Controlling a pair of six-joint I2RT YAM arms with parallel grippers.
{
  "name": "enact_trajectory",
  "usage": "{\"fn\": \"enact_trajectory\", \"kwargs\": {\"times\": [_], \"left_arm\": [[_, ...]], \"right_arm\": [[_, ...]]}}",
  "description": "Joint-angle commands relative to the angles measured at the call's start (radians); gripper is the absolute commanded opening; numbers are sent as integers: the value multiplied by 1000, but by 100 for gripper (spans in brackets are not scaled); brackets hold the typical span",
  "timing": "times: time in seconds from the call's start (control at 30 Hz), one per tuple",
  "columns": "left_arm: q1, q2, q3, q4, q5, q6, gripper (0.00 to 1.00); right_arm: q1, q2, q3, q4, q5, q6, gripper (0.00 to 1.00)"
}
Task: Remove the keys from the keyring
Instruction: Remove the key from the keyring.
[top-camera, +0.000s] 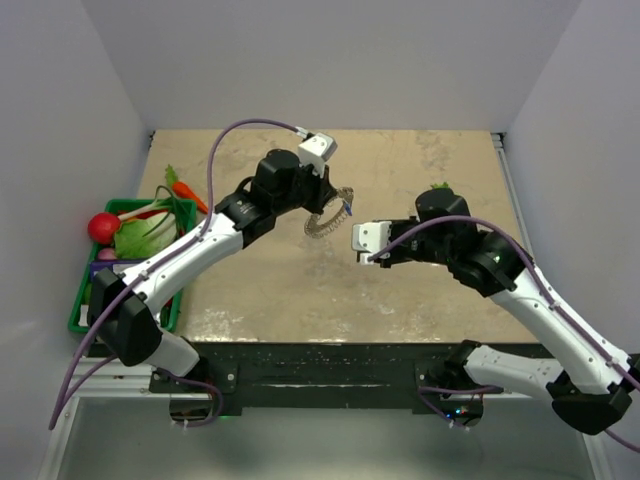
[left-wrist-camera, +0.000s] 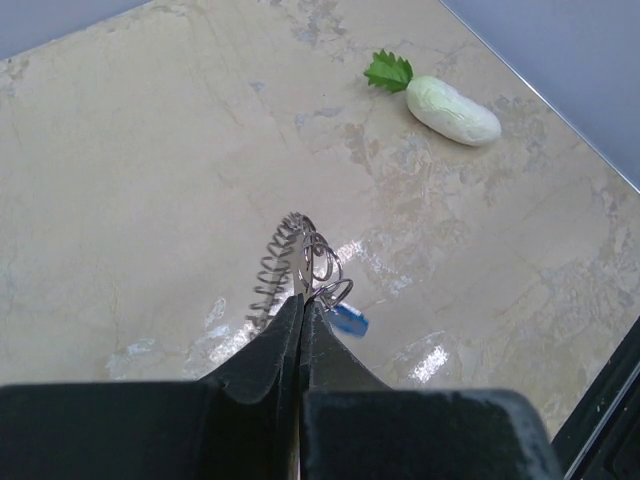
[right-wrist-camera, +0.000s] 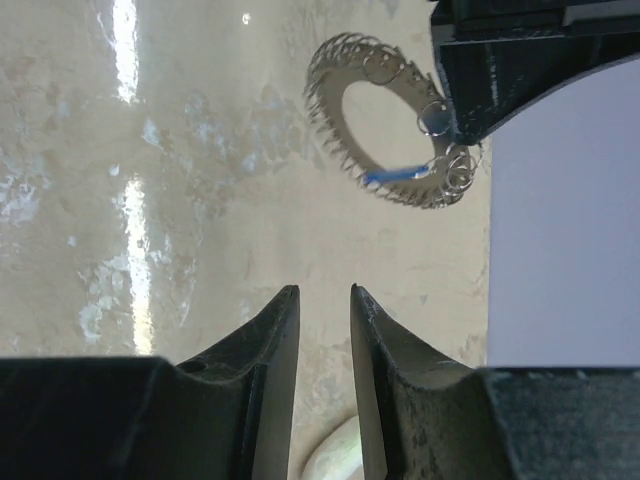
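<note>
The keyring (left-wrist-camera: 272, 272), a grey coiled loop, hangs above the table with my left gripper (left-wrist-camera: 301, 298) shut on its rim. The key (left-wrist-camera: 349, 320), small with a blue head, dangles on little rings beside the fingertips. From above, the keyring (top-camera: 320, 223) and blue key (top-camera: 346, 208) hang mid-table under my left gripper (top-camera: 335, 198). My right gripper (top-camera: 356, 239) sits just right of the loop and apart from it. In the right wrist view, my right gripper (right-wrist-camera: 325, 290) stands open and holds nothing. The keyring (right-wrist-camera: 383, 140) and key (right-wrist-camera: 400, 176) are ahead of it.
A white radish (left-wrist-camera: 452, 110) with green leaves lies on the table behind the right arm. A green basket (top-camera: 82, 300) with toy vegetables stands at the left edge. Grey walls close in the table on three sides.
</note>
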Motion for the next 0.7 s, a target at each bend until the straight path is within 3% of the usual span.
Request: {"fn": "enact_trajectory", "kwargs": {"times": [0.0,0.23,0.5,0.67], "left_arm": [[7,-61,-7,81,65,46,0],[45,-112,-50,140,263,63,0],[70,-149,-71,210,487,54,0],[74,-161,-68,225,558,39,0]], "right_arm": [[-103,-10,56,36,-156,102,29],[-287,62,42,67,-508,222,22],[-450,131,-7,148,-956,348,28],[-469,166,-16,222,-1053,430,30]]}}
